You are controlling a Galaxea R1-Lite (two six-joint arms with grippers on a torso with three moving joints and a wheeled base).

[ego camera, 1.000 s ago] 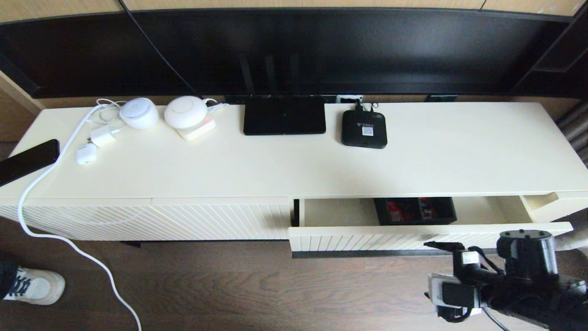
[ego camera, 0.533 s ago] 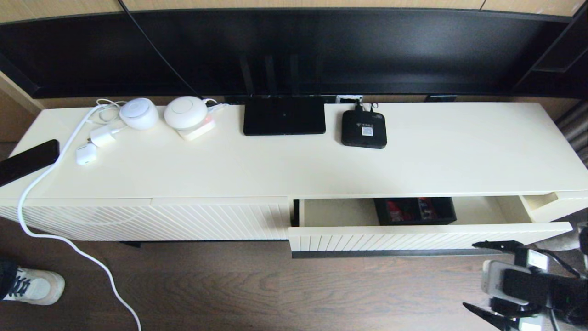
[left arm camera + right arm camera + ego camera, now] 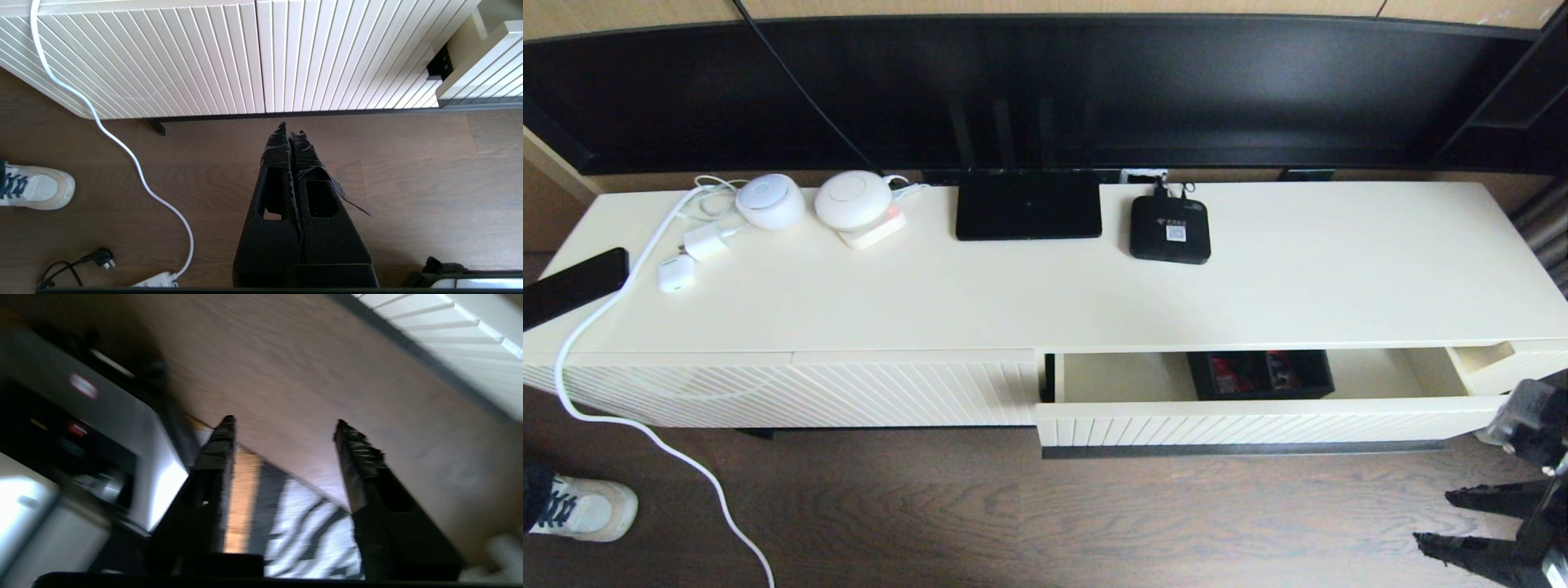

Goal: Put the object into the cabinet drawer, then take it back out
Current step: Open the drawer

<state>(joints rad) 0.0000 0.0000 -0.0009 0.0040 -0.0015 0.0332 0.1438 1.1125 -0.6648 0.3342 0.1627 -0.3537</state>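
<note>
The cabinet drawer (image 3: 1258, 420) stands partly pulled out at the right of the cream cabinet, with its dark bar handle (image 3: 1241, 448) along the lower edge. Inside it, toward the back, sits the black organizer box (image 3: 1262, 373) with red items showing. My right gripper (image 3: 1437, 518) hangs open over the floor at the bottom right, in front of the drawer's right end and apart from it; in the right wrist view this gripper (image 3: 284, 421) holds nothing, and the ribbed front (image 3: 461, 343) lies beyond it. My left gripper (image 3: 290, 128) is shut and empty, low over the floor before the cabinet.
On the cabinet top lie a flat black router (image 3: 1027, 204), a small black set-top box (image 3: 1170, 229), two white round devices (image 3: 769, 200), chargers and a white cable (image 3: 605, 310). A dark phone (image 3: 572, 286) lies at the left edge. A shoe (image 3: 580, 508) rests on the wood floor.
My right arm has drawn back from the drawer front, moving up and right toward the frame's corner. The drawer and the box have stayed where they were.
</note>
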